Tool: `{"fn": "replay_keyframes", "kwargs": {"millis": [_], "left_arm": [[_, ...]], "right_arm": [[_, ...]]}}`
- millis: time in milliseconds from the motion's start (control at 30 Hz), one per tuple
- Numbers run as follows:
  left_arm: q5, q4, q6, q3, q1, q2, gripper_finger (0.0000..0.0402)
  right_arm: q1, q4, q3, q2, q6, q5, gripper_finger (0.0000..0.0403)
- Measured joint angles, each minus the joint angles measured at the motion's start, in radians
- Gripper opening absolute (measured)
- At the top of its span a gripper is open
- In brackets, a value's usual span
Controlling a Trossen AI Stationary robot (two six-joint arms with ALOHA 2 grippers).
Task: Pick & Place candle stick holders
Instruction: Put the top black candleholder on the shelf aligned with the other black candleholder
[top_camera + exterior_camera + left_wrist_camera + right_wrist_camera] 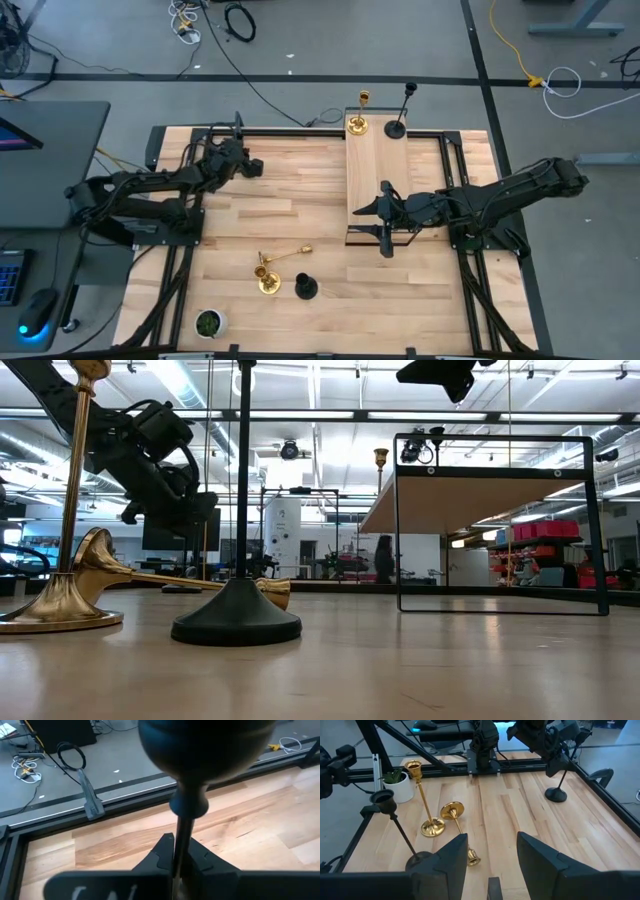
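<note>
The left gripper (250,166) is clamped tight on the thin stem of a black candle stick holder (556,793), whose round base stands on or just above the worktop (300,205) toward its far left corner. These holders look rigid and metal, top-light with most of the weight in the base. The stem is smooth and narrow, so it could well twist or swing in the fingers. A grip low on the stem, near the base, should steady it better than one up by the cup. The right gripper (490,862) hangs with its fingers spread and nothing between them, over the near end of the raised shelf (375,175) at mid-right. Two holders already stand on the shelf's far end, a gold candlestick (357,124) and a black candlestick (397,128), just beside each other. Near the worktop's front edge stand an upright gold one (266,284) and a black one (305,289), with a fallen gold one (287,256) lying close by, likely to roll. A plant pot (208,323) sits at the front left corner. The middle of the worktop is bare, giving room to carry across, but the shelf's frame and the right arm crowd the approach.
</note>
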Motion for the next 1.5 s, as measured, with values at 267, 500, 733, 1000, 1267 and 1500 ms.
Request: {"fn": "replay_keyframes", "kwargs": {"millis": [267,500,733,1000,1267,1500], "left_arm": [[0.209,-0.011,-0.020,0.000,-0.012,-0.054,0.0010],[0.434,-0.044,-0.054,0.063,-0.103,-0.179,0.0010],[0.545,-0.176,-0.014,0.288,-0.299,-0.224,0.0010],[0.443,-0.308,0.158,0.584,-0.543,-0.110,0.0010],[0.440,-0.294,0.239,0.763,-0.665,0.108,0.0009],[0.436,-0.299,0.315,0.935,-0.694,0.293,0.0009]], "right_arm": [[-0.001,-0.017,0.000,0.001,-0.001,0.000,0.0168],[-0.001,-0.012,0.000,0.013,0.006,0.049,0.0168],[-0.015,0.078,0.000,0.082,0.003,0.084,0.0168],[-0.038,0.329,0.000,0.108,-0.104,0.070,0.0168],[-0.085,0.394,0.000,0.108,-0.103,0.071,0.0168],[-0.100,0.441,0.000,0.140,-0.079,0.058,0.0168]]}}
